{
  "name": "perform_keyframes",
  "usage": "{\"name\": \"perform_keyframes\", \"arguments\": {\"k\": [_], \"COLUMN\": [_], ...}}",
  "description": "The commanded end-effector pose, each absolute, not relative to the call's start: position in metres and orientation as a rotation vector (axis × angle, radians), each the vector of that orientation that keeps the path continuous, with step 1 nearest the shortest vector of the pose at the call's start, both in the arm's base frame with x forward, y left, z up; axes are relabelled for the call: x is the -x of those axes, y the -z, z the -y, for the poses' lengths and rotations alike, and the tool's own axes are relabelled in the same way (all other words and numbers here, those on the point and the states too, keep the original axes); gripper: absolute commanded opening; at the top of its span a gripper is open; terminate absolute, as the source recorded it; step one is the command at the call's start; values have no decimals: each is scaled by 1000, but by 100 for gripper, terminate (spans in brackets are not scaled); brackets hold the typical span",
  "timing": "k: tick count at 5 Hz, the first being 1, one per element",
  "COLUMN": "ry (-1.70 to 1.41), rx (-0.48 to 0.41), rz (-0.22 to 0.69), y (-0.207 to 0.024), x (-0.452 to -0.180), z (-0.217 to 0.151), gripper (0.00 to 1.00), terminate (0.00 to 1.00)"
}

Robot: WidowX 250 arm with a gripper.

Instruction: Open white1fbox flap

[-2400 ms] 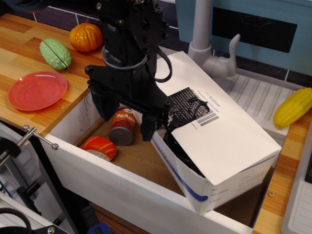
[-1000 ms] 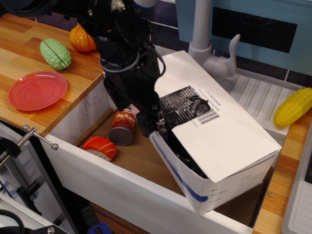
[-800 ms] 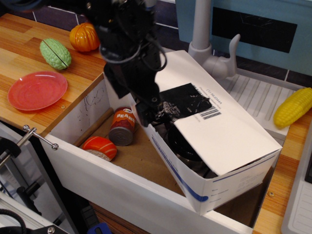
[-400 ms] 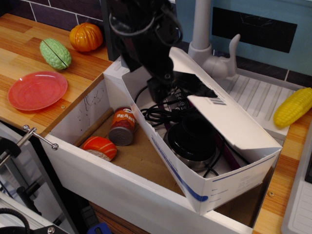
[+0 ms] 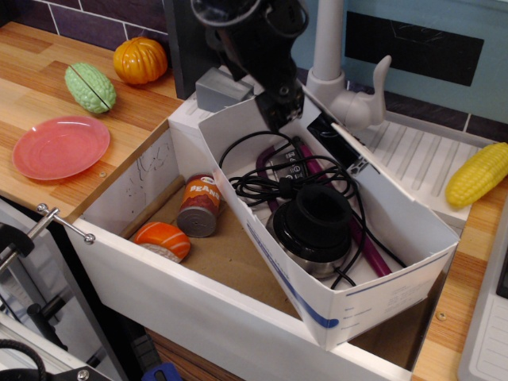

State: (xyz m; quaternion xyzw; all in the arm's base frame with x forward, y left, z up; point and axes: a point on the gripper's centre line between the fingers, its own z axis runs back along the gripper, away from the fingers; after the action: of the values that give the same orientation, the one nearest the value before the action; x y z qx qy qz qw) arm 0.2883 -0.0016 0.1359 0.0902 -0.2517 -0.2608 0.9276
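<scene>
The white1fbox (image 5: pixel 317 305) is a long white cardboard box with a blue curved stripe on its near side, lying slantwise in the white basin. The flap (image 5: pixel 349 151) stands raised along the far long side, seen almost edge-on, its black patch and barcode out of sight. The box is open on top: black cables (image 5: pixel 262 182), a black round device (image 5: pixel 317 218) and a purple strip lie inside. My black gripper (image 5: pixel 278 111) hangs from above at the flap's far left end, its fingers apart, one inside the box against the flap.
The white basin (image 5: pixel 198 305) also holds a can (image 5: pixel 198 206) and an orange-red toy (image 5: pixel 161 240). A grey faucet (image 5: pixel 333 71) stands behind the box. A red plate (image 5: pixel 59 147), green vegetable (image 5: pixel 90 86), pumpkin (image 5: pixel 140 59) and corn (image 5: pixel 476 175) lie on the counter.
The flap lay flat over the box; my gripper took its left edge and swung it up and back. The flap now stands upright and the box's contents show.
</scene>
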Motion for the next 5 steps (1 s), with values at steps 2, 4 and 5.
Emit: {"name": "perform_keyframes", "arguments": {"k": [2,4,5], "ry": [514,518,522], "rx": [-153,-163,-151], "rz": [554,575,594], "y": [-155,-160,-160], "x": [-320,-335,-341], "z": [33,56,58], "gripper": [100,100,100], "terminate": [0,0,0]}}
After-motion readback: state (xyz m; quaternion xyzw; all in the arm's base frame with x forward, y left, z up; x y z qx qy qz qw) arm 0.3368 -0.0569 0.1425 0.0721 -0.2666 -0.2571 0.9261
